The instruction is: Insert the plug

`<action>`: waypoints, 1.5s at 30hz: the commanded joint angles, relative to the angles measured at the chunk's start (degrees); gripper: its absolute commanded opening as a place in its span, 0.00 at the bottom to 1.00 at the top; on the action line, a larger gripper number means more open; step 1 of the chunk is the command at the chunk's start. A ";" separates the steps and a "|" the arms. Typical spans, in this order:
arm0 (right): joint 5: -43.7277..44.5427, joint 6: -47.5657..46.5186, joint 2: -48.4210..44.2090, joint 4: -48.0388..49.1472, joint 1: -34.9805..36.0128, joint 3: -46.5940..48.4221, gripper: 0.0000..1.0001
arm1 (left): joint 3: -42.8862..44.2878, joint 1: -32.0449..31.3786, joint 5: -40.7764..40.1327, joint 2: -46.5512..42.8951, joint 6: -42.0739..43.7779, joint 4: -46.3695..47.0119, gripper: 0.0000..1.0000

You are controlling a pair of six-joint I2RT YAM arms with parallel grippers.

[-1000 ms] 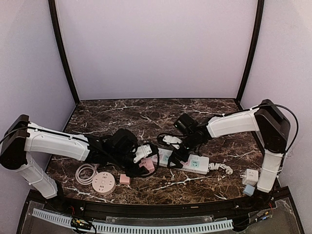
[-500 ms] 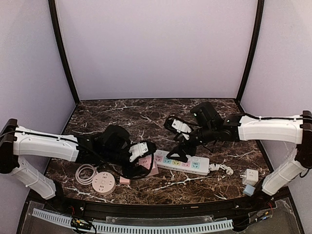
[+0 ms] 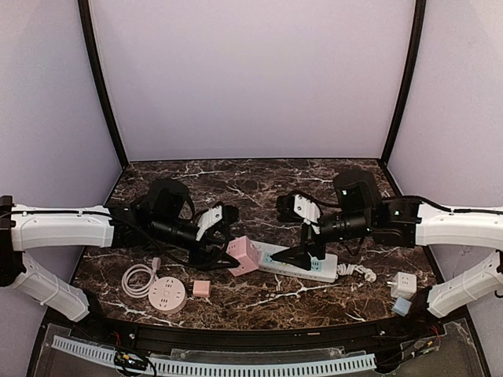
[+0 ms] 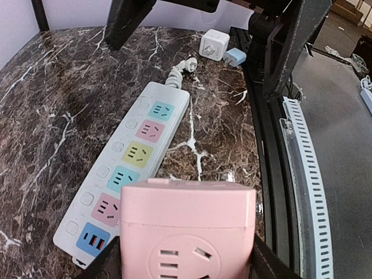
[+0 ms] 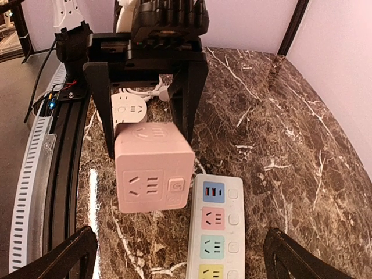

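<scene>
My left gripper (image 3: 238, 256) is shut on a pink cube socket (image 3: 245, 253) and holds it at the left end of the white power strip (image 3: 305, 265). In the left wrist view the cube (image 4: 188, 226) fills the space between my fingers, with the strip (image 4: 131, 174) just beyond it. My right gripper (image 3: 301, 256) is wide open and empty over the strip. In the right wrist view the cube (image 5: 152, 167) sits left of the strip's blue end (image 5: 218, 229), and my right gripper (image 5: 180, 261) straddles the strip.
A round pink socket (image 3: 167, 294), a coiled white cable (image 3: 137, 279) and a small pink adapter (image 3: 201, 288) lie at the front left. A white adapter (image 3: 403, 284) and a blue one (image 3: 399, 306) lie at the front right, near the table edge.
The left wrist has risen, and the cube is still in its gripper at the strip's left end. The right arm has swung higher and its gripper stayed over the strip.
</scene>
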 commanded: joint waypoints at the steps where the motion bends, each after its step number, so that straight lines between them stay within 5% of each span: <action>1: -3.64 -1.60 2.27 0.55 0.31 5.40 0.99 | 2.35 0.09 3.26 -2.39 0.35 -0.72 0.51; 22: -9.12 4.03 11.99 0.84 4.85 11.19 0.94 | -3.35 0.07 3.67 -6.39 0.92 11.39 0.49; 36: -8.93 4.23 15.22 0.84 5.74 13.50 0.70 | -4.07 0.10 2.73 -6.38 0.21 13.65 0.48; 45: -8.44 4.26 16.55 0.53 5.97 14.22 0.35 | -4.44 0.07 2.79 -6.17 -0.43 15.14 0.50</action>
